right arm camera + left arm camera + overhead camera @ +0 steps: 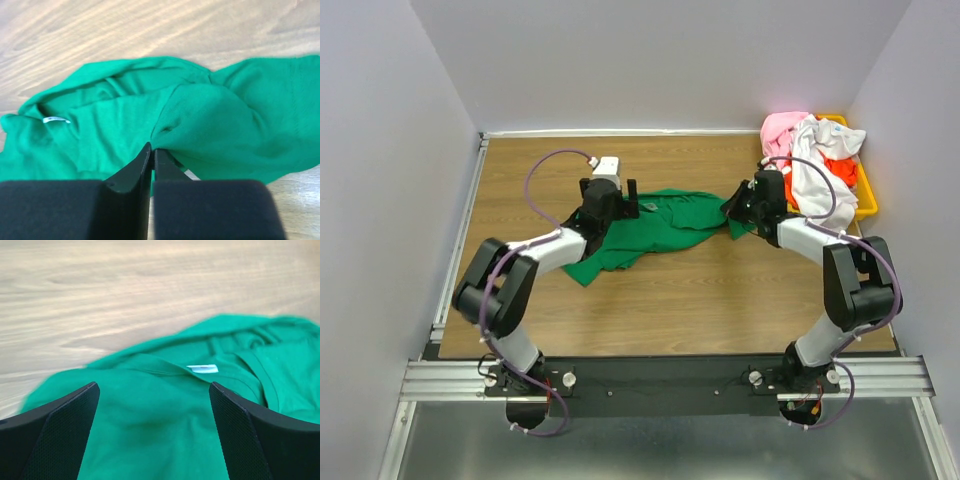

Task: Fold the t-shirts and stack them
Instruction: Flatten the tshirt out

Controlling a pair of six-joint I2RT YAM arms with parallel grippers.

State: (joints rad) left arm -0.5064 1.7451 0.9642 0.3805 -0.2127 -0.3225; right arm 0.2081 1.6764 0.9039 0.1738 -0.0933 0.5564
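Green t-shirt [650,225]: I see it crumpled mid-tabletop [700,300], nearer the far edge. In the right wrist view the right pincer [152,148] is clamped on a fold of its cloth. Overhead, the wrist hides those tips. In the left wrist view the left pincer [153,390] is spread wide over the collar and white label [202,369]. It is possibly touching the cloth, but blur prevents certainty. The other t-shirts [815,150] are heaped in the yellow bin [866,200] at the far right corner, shown overhead only.

Overhead, wrist close-ups; shared green t-shirt [665,218]
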